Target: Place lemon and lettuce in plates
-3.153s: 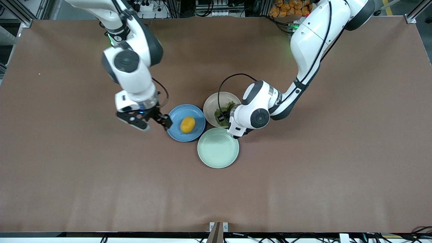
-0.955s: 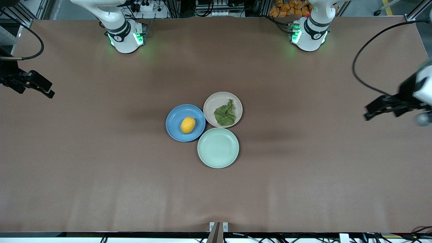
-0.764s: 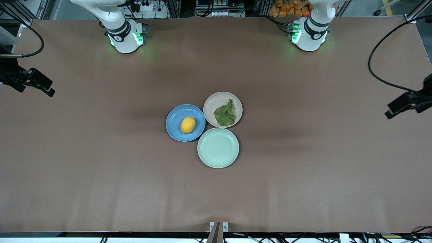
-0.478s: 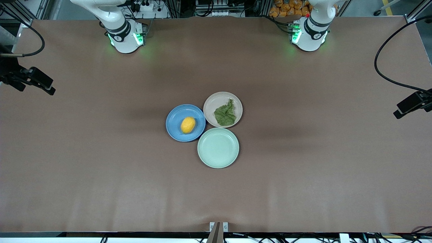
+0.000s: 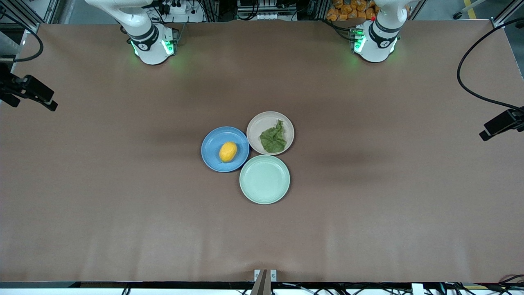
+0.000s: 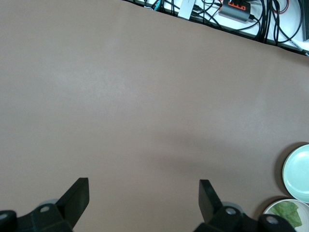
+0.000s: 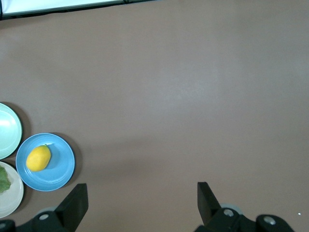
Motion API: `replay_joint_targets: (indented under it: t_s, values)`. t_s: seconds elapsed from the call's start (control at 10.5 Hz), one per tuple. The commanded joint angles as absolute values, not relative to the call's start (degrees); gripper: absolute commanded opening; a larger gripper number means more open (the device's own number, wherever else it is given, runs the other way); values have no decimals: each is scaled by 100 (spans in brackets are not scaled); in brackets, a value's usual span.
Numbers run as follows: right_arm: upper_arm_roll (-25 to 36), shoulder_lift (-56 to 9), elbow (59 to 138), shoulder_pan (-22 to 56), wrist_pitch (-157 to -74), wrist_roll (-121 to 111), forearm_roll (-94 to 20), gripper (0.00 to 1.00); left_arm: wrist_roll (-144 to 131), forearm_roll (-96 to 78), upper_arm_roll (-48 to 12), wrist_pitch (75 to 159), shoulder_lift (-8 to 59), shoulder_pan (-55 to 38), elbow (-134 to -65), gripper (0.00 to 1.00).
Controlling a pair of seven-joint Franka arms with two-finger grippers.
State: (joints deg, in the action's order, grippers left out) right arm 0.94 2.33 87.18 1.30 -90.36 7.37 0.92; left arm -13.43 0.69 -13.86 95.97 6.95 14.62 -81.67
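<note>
The yellow lemon [image 5: 227, 151] lies in the blue plate [image 5: 213, 141]. The dark green lettuce [image 5: 273, 139] lies in the beige-pink plate [image 5: 258, 123], which touches the blue one. My right gripper [image 5: 30, 102] is open and empty over the right arm's end of the table, far from the plates. My left gripper [image 5: 501, 125] is open and empty over the left arm's end. The right wrist view shows the right gripper [image 7: 141, 190] with its jaws wide apart, the lemon [image 7: 38, 158] and the blue plate [image 7: 60, 171]. The left wrist view shows the left gripper [image 6: 142, 186] and the lettuce [image 6: 289, 212].
A pale mint-green plate [image 5: 264, 179] with nothing in it sits against the other two plates, nearer to the front camera. A black cable [image 5: 464, 82] loops above the table by the left gripper. The brown table [image 5: 123, 205] spreads around the plates.
Both grippers were at the plates, the left over the lettuce, the right beside the lemon's plate. Both have drawn back to the table's ends. Lemon and lettuce stay in their plates.
</note>
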Motion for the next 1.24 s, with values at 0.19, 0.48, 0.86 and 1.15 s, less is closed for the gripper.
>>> replay_joint_targets:
  t_s: [0.19, 0.48, 0.86, 1.15]
  values:
    - [62, 123, 8552, 132, -8877, 931, -18, 100, -1239, -9, -1345, 9457, 650, 1547, -8095, 100]
    - [-52, 158, 8631, 114, -8930, 932, -18, 100, -1231, 0, -1327, 9457, 633, 1538, -8095, 100]
    - [-193, 211, 8675, 18, -8912, 967, -18, 100, -1230, -9, -529, 9413, 589, 722, -8086, 100]
    - [-185, 211, 8754, 18, -8982, 958, -18, 100, -1230, -18, -527, 9387, 606, 756, -8086, 100]
